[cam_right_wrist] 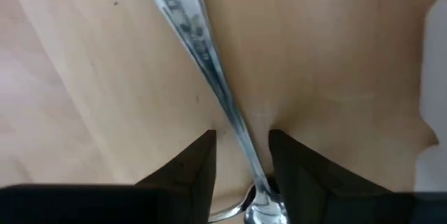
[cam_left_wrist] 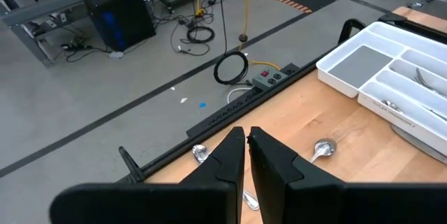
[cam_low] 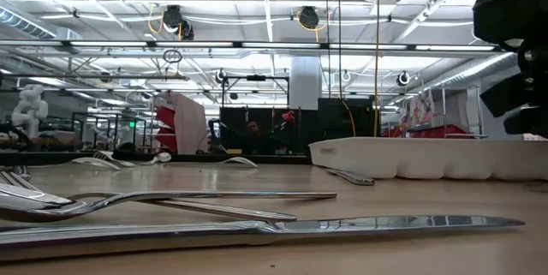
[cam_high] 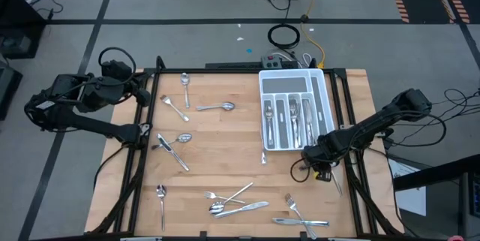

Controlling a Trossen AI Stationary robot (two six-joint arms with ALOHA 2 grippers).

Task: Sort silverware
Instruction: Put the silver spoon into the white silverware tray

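Loose silverware lies across the wooden table: spoons [cam_high: 217, 107] at the far left, a cluster of pieces [cam_high: 232, 200] near the front edge, and a fork and knife [cam_high: 300, 215] at the front right. The white tray [cam_high: 262, 106] at the far right holds several pieces. My right gripper [cam_high: 313, 157] stands just off the tray's near right corner and points down. In the right wrist view it [cam_right_wrist: 242, 133] is open, one finger on each side of a slim silver handle [cam_right_wrist: 209, 63], apart from it. My left gripper [cam_left_wrist: 246, 144] is shut, raised over the table's far left corner.
The tray's wall [cam_right_wrist: 436, 91] is close beside my right gripper. A thin piece [cam_high: 337, 182] lies by the table's right edge. A power strip [cam_high: 279, 62] and cables lie beyond the far edge. In the low view a knife [cam_low: 342, 224] lies along the front.
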